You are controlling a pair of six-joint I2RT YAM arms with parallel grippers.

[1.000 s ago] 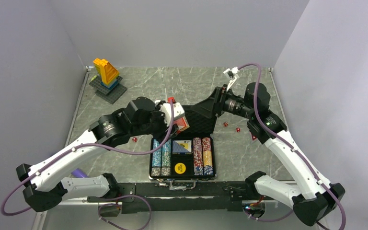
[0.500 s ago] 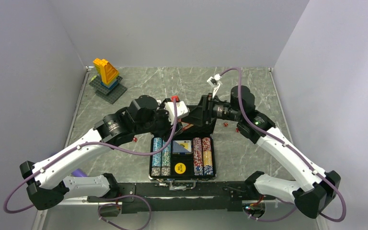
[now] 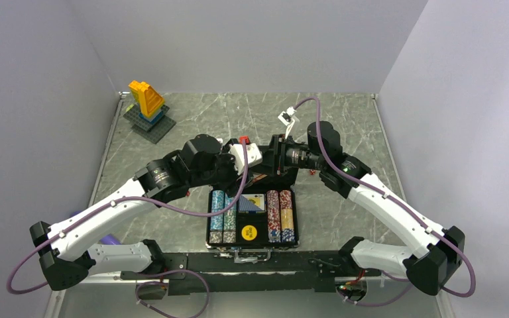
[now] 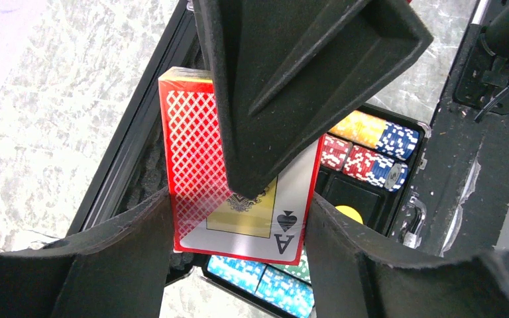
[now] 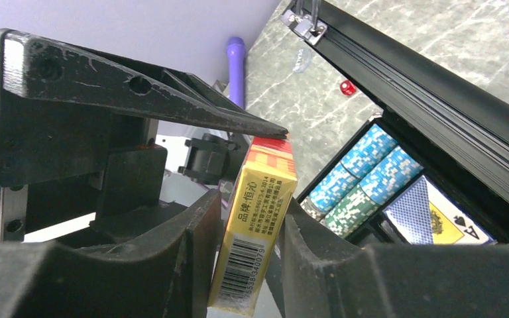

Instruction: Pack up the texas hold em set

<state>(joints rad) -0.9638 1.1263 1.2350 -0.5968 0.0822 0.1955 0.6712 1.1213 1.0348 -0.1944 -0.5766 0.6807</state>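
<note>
The black case (image 3: 252, 246) lies open at the table's near centre, with rows of striped chips (image 3: 280, 215) and a blue card deck (image 3: 252, 202) in it. Just behind it, both grippers meet on a red card deck (image 4: 199, 152) with an ace of spades face. My left gripper (image 4: 238, 205) is shut across the deck's width and holds it over the case. My right gripper (image 5: 250, 205) is closed across the deck's thin yellow barcode side (image 5: 255, 232), both fingers against the broad faces. In the top view the deck (image 3: 259, 177) barely shows between the left gripper (image 3: 253, 171) and the right gripper (image 3: 270, 165).
A yellow-blue toy brick tower (image 3: 147, 106) stands at the far left corner. A small red die (image 5: 348, 87) lies on the marble left of the case. A purple object (image 5: 235, 66) sits near the left arm's base. The case's raised lid (image 5: 437, 119) stands right behind the grippers.
The right arm has swung left to the left gripper and closed its fingers on the red deck. The left arm kept its grip and shifted slightly.
</note>
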